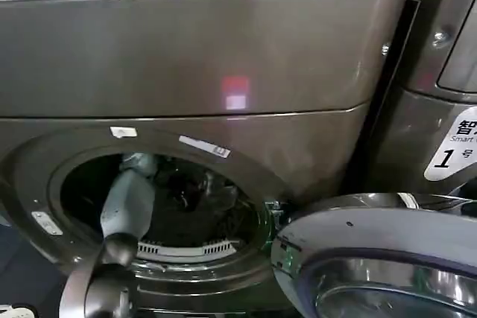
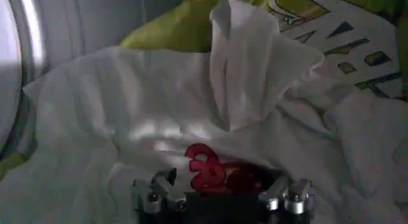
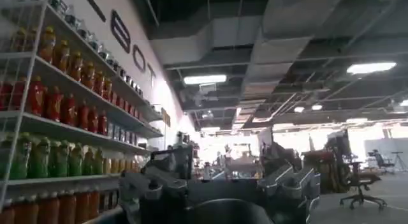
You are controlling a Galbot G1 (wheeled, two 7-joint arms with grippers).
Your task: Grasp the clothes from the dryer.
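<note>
The dryer [image 1: 223,57] is a bronze-grey front loader, and its round porthole [image 1: 168,206] stands open. My left arm [image 1: 127,199] reaches through the porthole into the drum. Inside lie the clothes [image 2: 159,104], a crumpled white pile with one fold standing up. They carry a red patch [image 2: 207,168], and a yellow-green piece [image 2: 185,27] lies behind them. My left gripper [image 2: 220,187] is open and low against the white fabric, with the red patch between its jaws. My right gripper [image 3: 223,180] is open, holds nothing and points away into the room.
The dryer's silver-rimmed glass door [image 1: 380,258] hangs open at the lower right, close to the porthole. A second machine [image 1: 440,50] with a white "1" label [image 1: 453,150] stands to the right. The drum's grey wall [image 2: 95,21] rises behind the pile. Shelves of bottles [image 3: 57,117] line the room.
</note>
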